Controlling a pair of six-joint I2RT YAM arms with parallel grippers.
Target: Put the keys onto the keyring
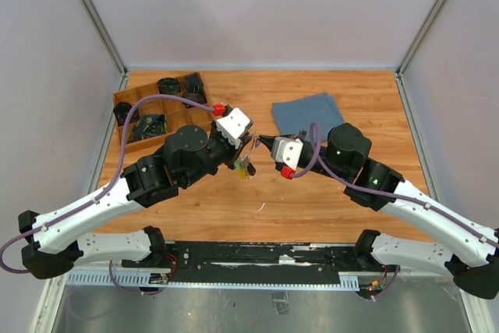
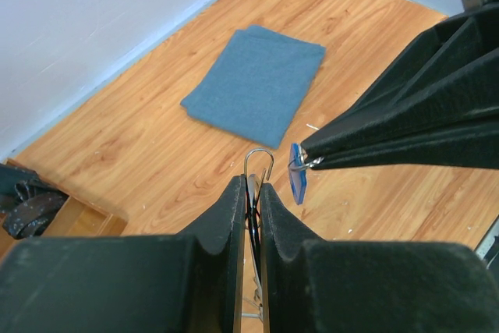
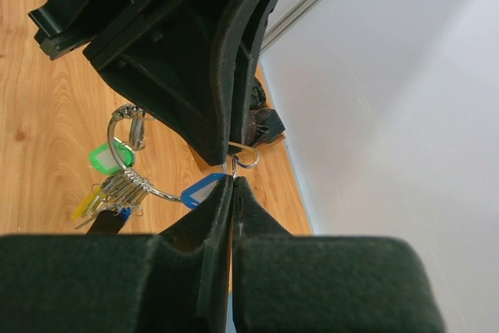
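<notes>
My left gripper (image 1: 248, 147) (image 2: 253, 185) is shut on the thin silver keyring (image 2: 259, 160), holding it above the table. The wire's end loop sticks out past the fingertips. In the right wrist view the keyring (image 3: 123, 163) hangs below the left fingers (image 3: 222, 126) with a bunch of small keys (image 3: 117, 193), green- and yellow-headed ones among them. My right gripper (image 1: 260, 140) (image 3: 234, 181) is shut on the small split ring of the bright blue-headed key (image 3: 201, 190) (image 2: 297, 181). It holds that ring right at the keyring's end loop. I cannot pick out the blue-grey key.
A folded blue cloth (image 1: 308, 111) (image 2: 257, 83) lies on the wooden table behind the grippers. A wooden compartment tray (image 1: 129, 118) with dark items stands at the back left. Enclosure walls stand close on the left, right and back.
</notes>
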